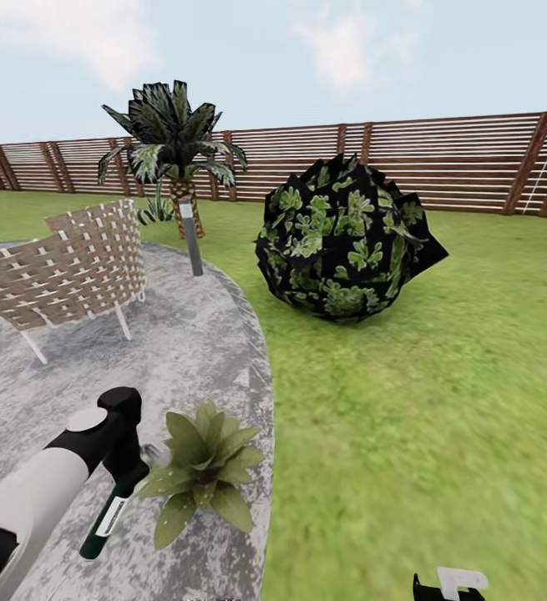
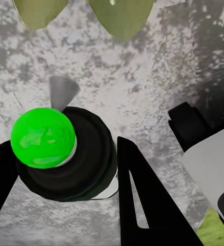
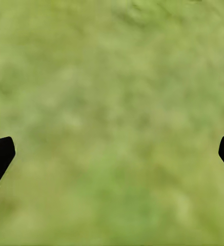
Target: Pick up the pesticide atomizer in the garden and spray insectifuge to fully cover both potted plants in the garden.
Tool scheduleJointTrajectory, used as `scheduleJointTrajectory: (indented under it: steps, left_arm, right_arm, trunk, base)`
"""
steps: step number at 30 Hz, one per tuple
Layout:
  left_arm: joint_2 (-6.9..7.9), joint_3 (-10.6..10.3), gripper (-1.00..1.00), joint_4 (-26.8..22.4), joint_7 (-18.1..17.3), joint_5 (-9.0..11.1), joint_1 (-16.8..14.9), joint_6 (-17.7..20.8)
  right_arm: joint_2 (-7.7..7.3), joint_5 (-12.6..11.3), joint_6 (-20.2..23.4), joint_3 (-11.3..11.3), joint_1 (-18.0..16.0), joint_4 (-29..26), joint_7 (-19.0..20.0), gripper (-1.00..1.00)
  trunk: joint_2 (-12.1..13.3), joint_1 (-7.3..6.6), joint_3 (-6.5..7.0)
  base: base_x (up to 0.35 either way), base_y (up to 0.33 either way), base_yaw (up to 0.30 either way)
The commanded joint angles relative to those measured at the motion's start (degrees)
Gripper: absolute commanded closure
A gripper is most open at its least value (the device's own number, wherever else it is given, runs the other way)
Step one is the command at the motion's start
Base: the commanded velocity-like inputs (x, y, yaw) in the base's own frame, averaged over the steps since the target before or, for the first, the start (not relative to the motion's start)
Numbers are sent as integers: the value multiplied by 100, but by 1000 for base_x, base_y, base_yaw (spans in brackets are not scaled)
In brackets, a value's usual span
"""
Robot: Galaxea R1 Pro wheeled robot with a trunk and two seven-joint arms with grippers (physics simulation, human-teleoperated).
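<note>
My left gripper (image 1: 127, 477) is shut on the pesticide atomizer (image 1: 104, 519), a slim dark green bottle with a white label that hangs tilted over the patio. Just to its right, a potted plant (image 1: 205, 472) of pointed green leaves sits at the patio's edge. In the left wrist view the atomizer (image 2: 65, 154) shows from above between two black fingers (image 2: 137, 189), with the plant's leaves (image 2: 122, 18) just beyond it. A second small rosette (image 1: 154, 212) stands far back by the palm. My right gripper (image 3: 112, 154) is open over bare grass, low at the right (image 1: 450, 584).
A woven chair (image 1: 73, 271) stands on the round grey patio (image 1: 189, 351). A grey bollard lamp (image 1: 191, 238) and a palm (image 1: 173, 142) are behind it. A big dark bush (image 1: 344, 242) sits on the lawn (image 1: 440, 401), and a slatted fence (image 1: 440, 159) runs across the back.
</note>
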Motion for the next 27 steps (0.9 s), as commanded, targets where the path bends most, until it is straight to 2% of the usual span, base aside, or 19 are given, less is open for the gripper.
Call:
scheduleJointTrajectory:
  steps: [1, 4, 16, 27]
  left_arm:
    - [0, -14, 100, -8, -57, -42, -1, 67]
    - [3, 28, 100, -16, -57, -42, 1, 73]
    - [4, 32, 100, -79, -57, -42, 2, 74]
    - [-4, 46, 100, -96, -57, -42, 2, 75]
  right_arm:
    - [-1, 61, -18, -35, -5, 10, -30, -100]
    - [1, 61, -18, -35, -5, 10, -30, -100]
    - [16, 61, -18, -35, -5, 10, -30, -100]
    - [19, 61, -18, -35, -5, 11, -30, -100]
  trunk:
    - [-2, -1, -5]
    - [-2, -1, -5]
    - [-2, -1, -5]
    - [-2, -1, -5]
  base:
    - [0, 0, 270]
    - [0, -116, 71]
    - [0, -266, 10]
    - [0, -273, 256]
